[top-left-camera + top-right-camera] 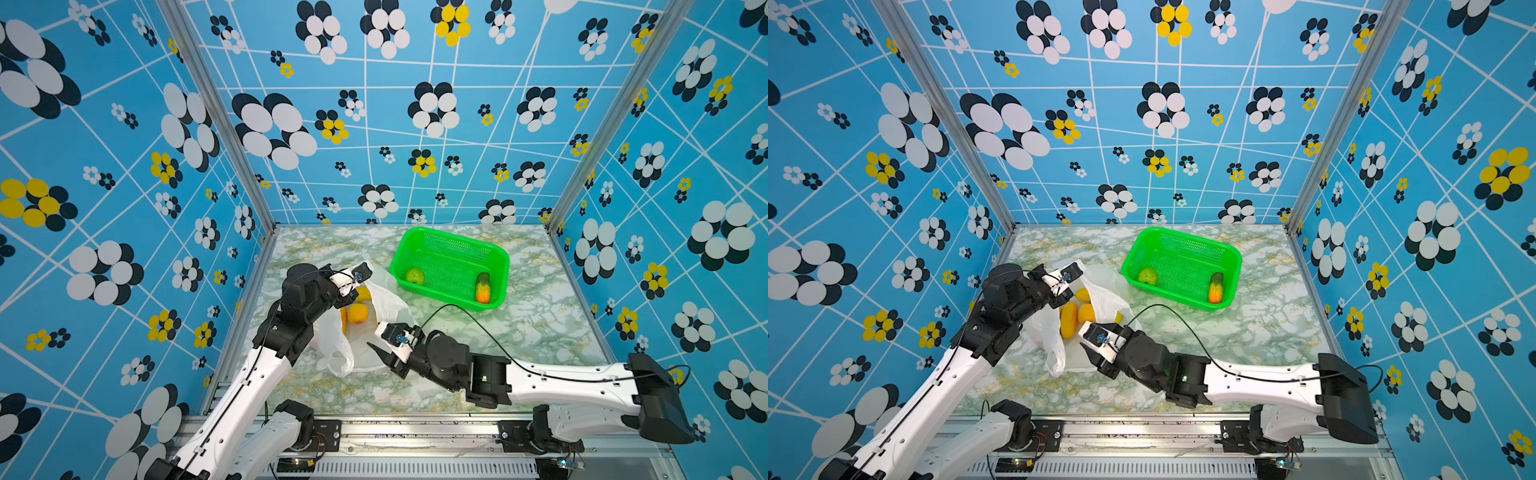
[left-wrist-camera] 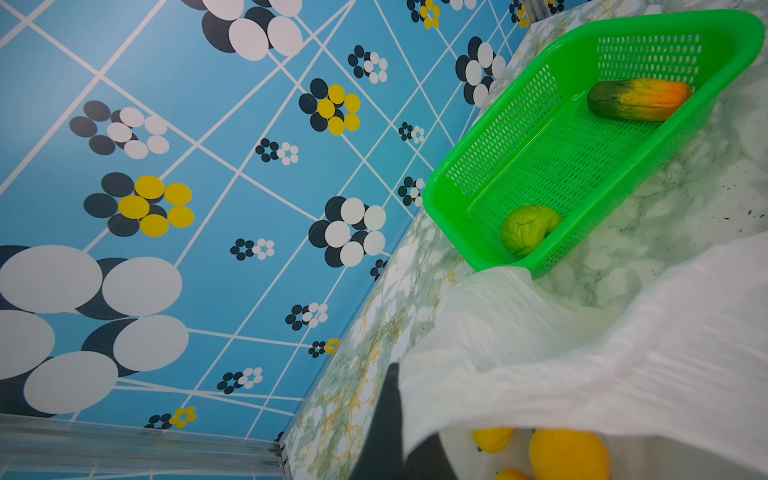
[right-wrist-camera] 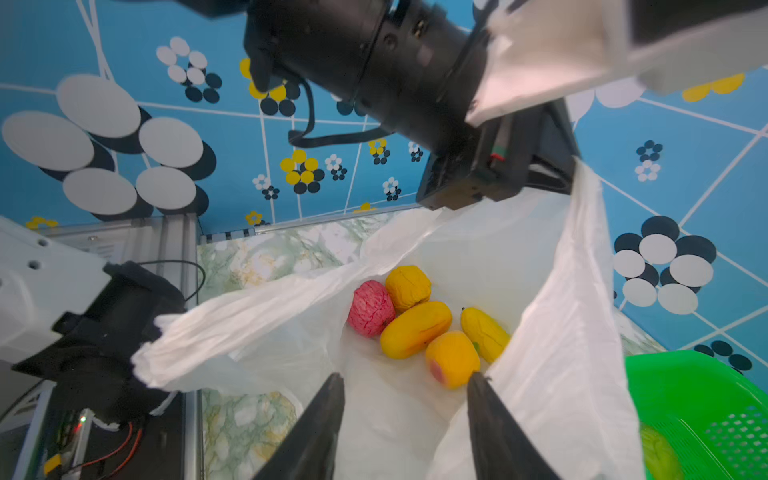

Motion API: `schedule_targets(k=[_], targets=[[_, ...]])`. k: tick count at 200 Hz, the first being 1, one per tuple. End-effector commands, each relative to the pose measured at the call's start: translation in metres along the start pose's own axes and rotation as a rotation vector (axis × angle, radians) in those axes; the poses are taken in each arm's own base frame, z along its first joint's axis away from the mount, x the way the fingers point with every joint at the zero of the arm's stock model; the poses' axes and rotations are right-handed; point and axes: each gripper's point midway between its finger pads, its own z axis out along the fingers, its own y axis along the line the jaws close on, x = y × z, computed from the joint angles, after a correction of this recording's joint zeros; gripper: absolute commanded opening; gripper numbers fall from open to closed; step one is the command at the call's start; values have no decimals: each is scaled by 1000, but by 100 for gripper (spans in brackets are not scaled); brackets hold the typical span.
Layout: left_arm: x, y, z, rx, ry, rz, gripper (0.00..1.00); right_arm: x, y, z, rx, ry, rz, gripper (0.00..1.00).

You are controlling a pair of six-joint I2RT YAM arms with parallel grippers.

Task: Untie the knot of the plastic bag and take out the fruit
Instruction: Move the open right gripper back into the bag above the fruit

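Retrieval of fruit (image 3: 415,328) from plastic bag (image 3: 573,311) — clamping the bag's rim in left gripper (image 2: 401,415), hovering right gripper (image 3: 405,376) with jaws apart, fruit lying just ahead of them. Probably best: easing straight in, centring on the nearest orange piece — avoiding the film beside one jaw.

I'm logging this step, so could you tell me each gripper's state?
Left gripper: closed, holding the plastic bag by its rim.
Right gripper: open, holding nothing.

Robot lab test cell: blue flower-print wall panels (image 1: 478,174) on aluminium posts (image 1: 224,124) box in a marble-print tabletop (image 1: 540,332), with left arm (image 1: 257,374) and right arm (image 1: 582,384) bolted to a front rail (image 1: 415,434).
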Motion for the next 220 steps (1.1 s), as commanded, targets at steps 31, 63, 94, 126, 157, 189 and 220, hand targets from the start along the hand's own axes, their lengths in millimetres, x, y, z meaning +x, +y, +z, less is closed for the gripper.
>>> schedule_targets(k=[31,63,94,126,157,189,220], targets=[[-7,4,-5,-14,-21,11,0,34,-4,53,170,119,93,52],[-8,4,-6,-14,-23,12,0,61,-17,73,281,202,246,49],[-10,4,-7,-13,-27,13,0,84,-15,86,274,261,382,41],[-14,4,-10,-16,-44,18,0,110,-25,95,268,326,501,37],[-17,3,-12,-18,-57,23,0,124,-29,98,296,358,522,40],[-22,-1,-15,-2,-90,35,0,135,-20,112,279,431,534,57],[-25,-5,-17,10,-108,46,0,162,-24,129,237,539,644,65]])
